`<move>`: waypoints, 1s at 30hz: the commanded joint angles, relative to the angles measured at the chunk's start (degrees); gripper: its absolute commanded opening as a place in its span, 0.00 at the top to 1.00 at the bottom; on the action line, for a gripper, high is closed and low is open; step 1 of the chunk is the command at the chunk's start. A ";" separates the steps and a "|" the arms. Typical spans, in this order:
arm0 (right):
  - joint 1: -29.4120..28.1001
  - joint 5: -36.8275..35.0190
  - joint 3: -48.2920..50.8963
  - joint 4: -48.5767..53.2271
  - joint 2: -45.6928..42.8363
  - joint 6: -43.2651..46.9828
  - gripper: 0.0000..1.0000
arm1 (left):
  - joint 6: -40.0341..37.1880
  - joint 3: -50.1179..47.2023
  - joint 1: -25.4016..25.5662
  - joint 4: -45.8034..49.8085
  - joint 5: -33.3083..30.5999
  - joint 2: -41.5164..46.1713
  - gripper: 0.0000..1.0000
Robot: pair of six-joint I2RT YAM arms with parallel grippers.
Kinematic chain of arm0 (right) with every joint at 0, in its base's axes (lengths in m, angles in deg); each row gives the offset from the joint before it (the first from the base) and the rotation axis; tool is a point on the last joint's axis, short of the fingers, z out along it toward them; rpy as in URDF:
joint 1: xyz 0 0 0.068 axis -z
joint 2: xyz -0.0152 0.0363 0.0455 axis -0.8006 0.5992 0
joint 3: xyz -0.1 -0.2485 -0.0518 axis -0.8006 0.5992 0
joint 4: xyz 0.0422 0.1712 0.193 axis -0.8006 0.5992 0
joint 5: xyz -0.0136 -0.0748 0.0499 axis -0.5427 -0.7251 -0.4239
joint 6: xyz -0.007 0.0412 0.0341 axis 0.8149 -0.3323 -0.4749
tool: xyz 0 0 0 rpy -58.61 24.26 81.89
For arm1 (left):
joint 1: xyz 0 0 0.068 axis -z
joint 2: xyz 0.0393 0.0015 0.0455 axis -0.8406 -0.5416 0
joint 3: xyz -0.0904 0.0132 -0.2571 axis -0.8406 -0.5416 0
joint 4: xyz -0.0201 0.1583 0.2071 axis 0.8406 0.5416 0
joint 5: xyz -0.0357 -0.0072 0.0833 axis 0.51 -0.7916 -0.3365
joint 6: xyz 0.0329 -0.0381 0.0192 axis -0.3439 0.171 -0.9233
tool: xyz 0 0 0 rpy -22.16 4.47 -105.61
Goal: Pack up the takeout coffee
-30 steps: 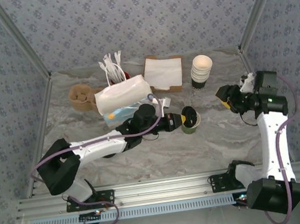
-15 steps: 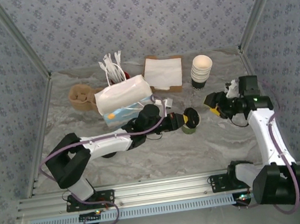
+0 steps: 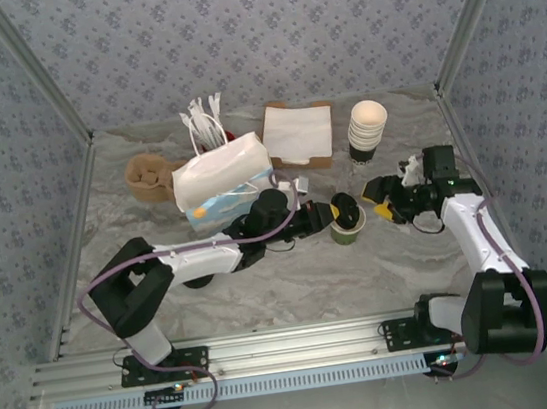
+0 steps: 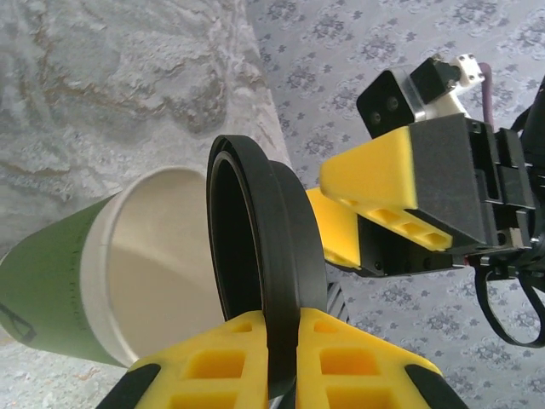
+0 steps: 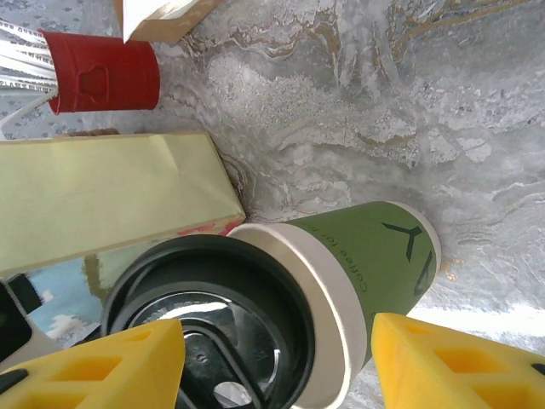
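Takeout cup [image 3: 348,225]: dark green, standing on the bench [image 3: 294,282] near its middle, long axis roughly vertical, cream mouth partly uncovered.
Black lid [image 4: 277,247]: tilted on edge at the cup rim, not seated.
Left pincer [image 3: 329,215]: clamped on the lid's edge, reaching in from the cup's left.
Right pincer [image 3: 381,200]: fingers apart, just beside the cup on its right. In the right wrist view the cup lies between the two yellow fingers, with no contact visible.
Governing relation: cup between the two pincers, the left one nearer and already at the rim.
Step judged: lidding, ahead of bagging.
Next move judged: right fingers close on the cup wall to steady it while the lid is pressed flat.
Paper bag [image 3: 218,168]: near, behind and left of the cup; direction of its mouth cannot be told.
Risk judged: light cup tipping under an off-centre push.
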State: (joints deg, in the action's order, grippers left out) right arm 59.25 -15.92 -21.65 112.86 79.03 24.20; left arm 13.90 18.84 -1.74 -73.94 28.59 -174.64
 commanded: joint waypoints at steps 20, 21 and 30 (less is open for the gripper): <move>-0.99 2.54 3.11 -5.66 2.35 2.76 0.37 | -3.31 2.88 0.05 9.07 0.27 -1.69 0.56; -1.09 2.55 3.09 -5.78 2.35 2.73 0.37 | -3.81 3.26 0.17 10.15 0.02 -1.69 0.55; -1.75 2.80 3.13 -6.54 2.70 2.45 0.36 | -8.43 6.83 1.32 17.04 -1.70 -2.11 0.39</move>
State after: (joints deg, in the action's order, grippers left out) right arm 57.87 -14.34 -18.88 106.89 81.15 25.89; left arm 8.00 23.51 -0.83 -59.82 27.93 -175.98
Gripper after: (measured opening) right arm 0.635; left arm 0.594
